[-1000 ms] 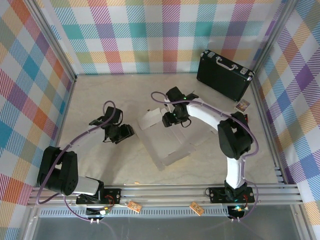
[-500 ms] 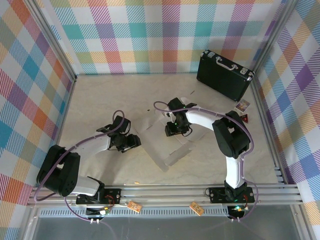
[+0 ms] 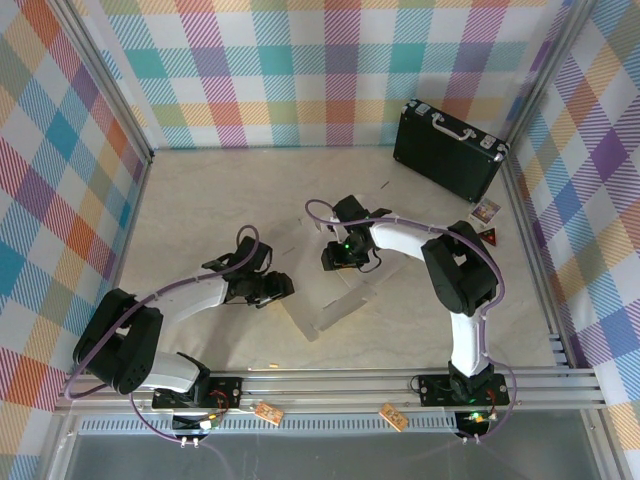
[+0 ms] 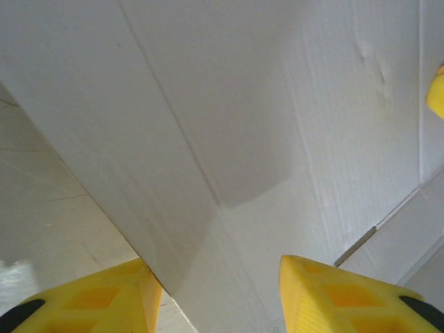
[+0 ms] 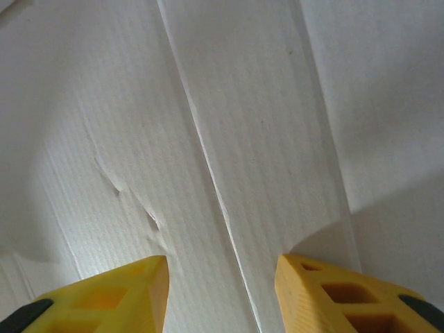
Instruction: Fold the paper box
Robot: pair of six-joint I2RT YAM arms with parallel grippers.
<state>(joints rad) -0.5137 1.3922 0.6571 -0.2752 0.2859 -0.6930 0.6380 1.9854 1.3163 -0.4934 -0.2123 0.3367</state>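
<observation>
1. Paper box (image 3: 338, 308): unfolded, white side up, on the table (image 3: 200, 200) between both arms.
2. Handling, by my guess: light, thin and easily dented. It should bend readily at the score lines. Take it by the panel edges.
3. Left gripper (image 4: 215, 269): fingers parted at a panel edge, nothing pinched.
4. Right gripper (image 5: 222, 263): fingers parted over a score line, nothing pinched.

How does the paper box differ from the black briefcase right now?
The paper box is white and thin, lying mid-table; the briefcase is black and thick, standing upright at the far right. The briefcase has a metal handle; the paper box has creases and flaps. Both rest on the table.
</observation>
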